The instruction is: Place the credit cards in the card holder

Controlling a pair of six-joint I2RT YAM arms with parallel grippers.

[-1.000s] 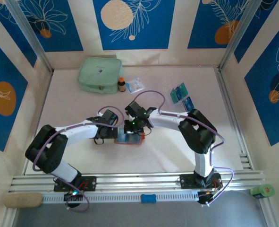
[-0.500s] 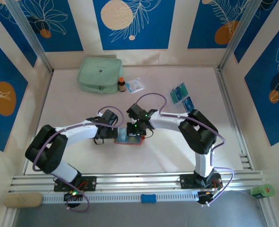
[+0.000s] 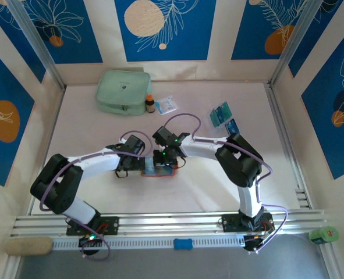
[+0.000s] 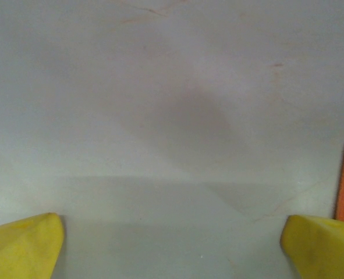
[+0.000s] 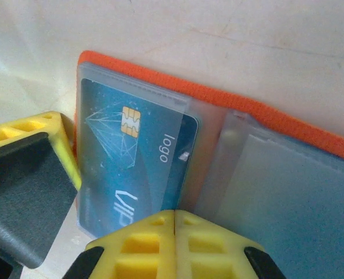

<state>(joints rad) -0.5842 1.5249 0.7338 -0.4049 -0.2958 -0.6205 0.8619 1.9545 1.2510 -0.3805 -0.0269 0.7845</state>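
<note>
One blue credit card (image 5: 134, 157) inside the open orange card holder (image 5: 160, 78), right gripper (image 5: 174, 218) closed at its edge — left gripper (image 4: 172, 244) spread wide alongside, two more credit cards (image 3: 221, 114) well apart.

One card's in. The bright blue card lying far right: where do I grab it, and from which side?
The blue card lies flat on the table, beside the teal cards. Probably come straight down and pinch across its long edges at mid-length; flat and thin, it offers no other hold.
</note>
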